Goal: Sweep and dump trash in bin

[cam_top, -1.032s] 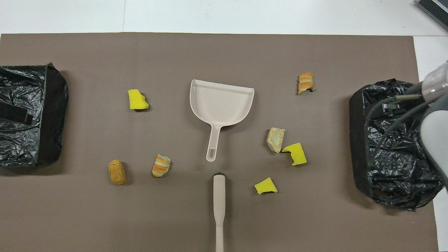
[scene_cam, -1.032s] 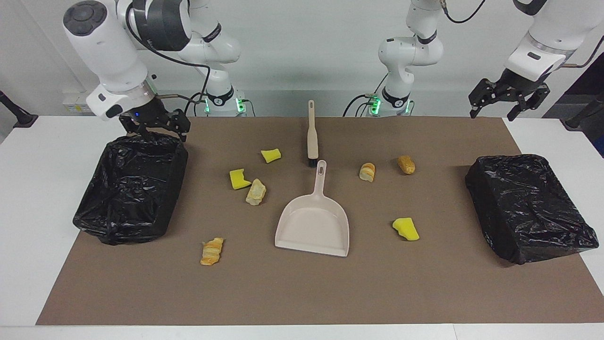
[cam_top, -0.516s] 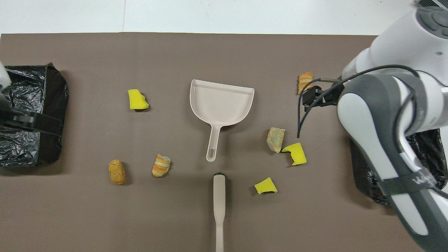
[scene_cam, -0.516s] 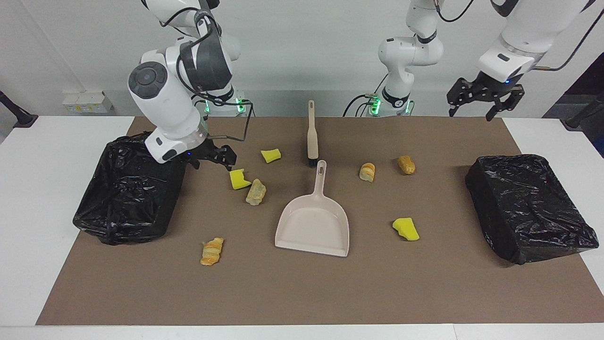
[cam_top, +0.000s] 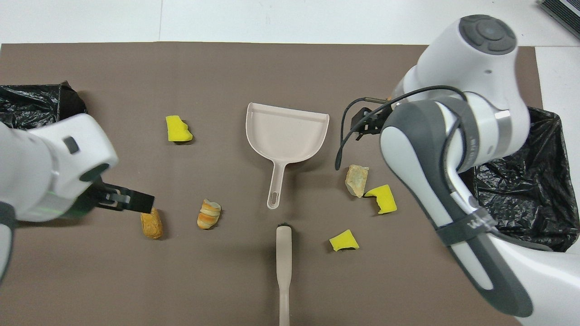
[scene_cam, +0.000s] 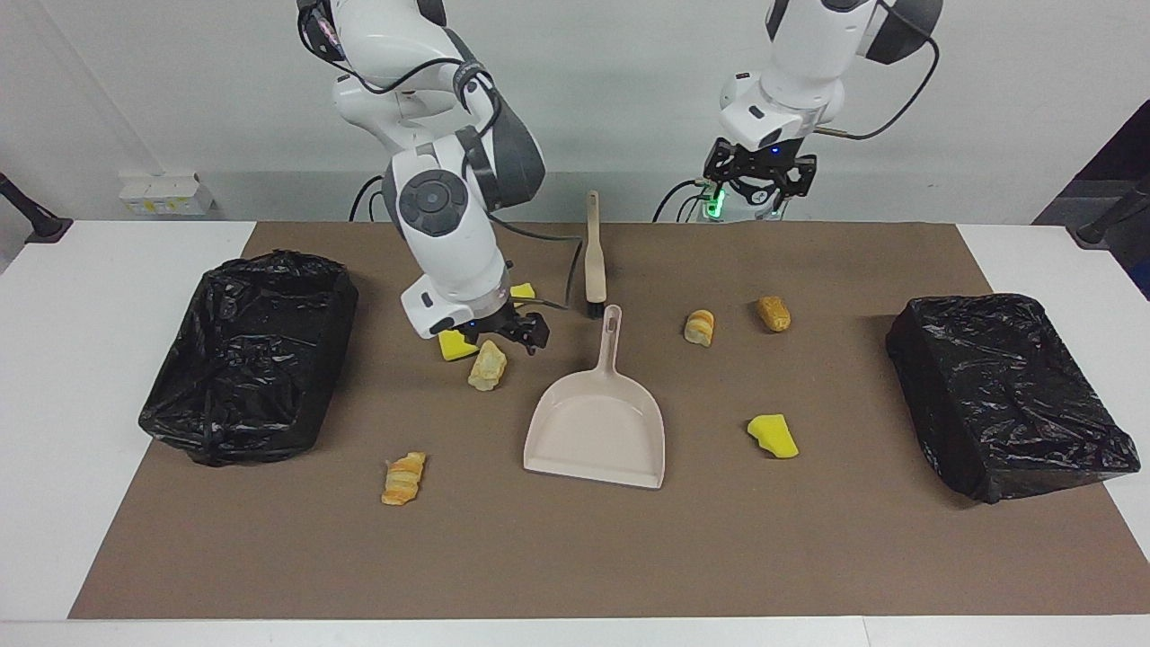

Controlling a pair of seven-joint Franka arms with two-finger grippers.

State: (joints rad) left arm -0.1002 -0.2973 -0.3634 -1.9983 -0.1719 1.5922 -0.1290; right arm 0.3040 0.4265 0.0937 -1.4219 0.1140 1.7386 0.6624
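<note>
Trash lies scattered on the brown mat: yellow sponge chunks (scene_cam: 773, 436) (cam_top: 344, 240) (cam_top: 383, 198), a pale bread scrap (scene_cam: 487, 365), a striped pastry (scene_cam: 403, 477), a small roll (scene_cam: 699, 327) and a brown nugget (scene_cam: 774, 313). The beige dustpan (scene_cam: 597, 422) lies mid-mat, its handle pointing at the beige brush (scene_cam: 593, 256). My right gripper (scene_cam: 508, 332) hangs open and empty well above the pale bread scrap and a sponge chunk. My left gripper (scene_cam: 759, 175) is open and empty, high over the mat's edge by its own base.
A black-lined bin (scene_cam: 247, 355) stands open at the right arm's end of the table. Another black-bagged bin (scene_cam: 1006, 395) sits at the left arm's end. In the overhead view the right arm's bulk (cam_top: 453, 149) hides the striped pastry.
The right gripper has swung from over its bin to over the scraps near the dustpan. The left gripper has moved from over its end of the table toward its base. Nothing on the mat shifted.
</note>
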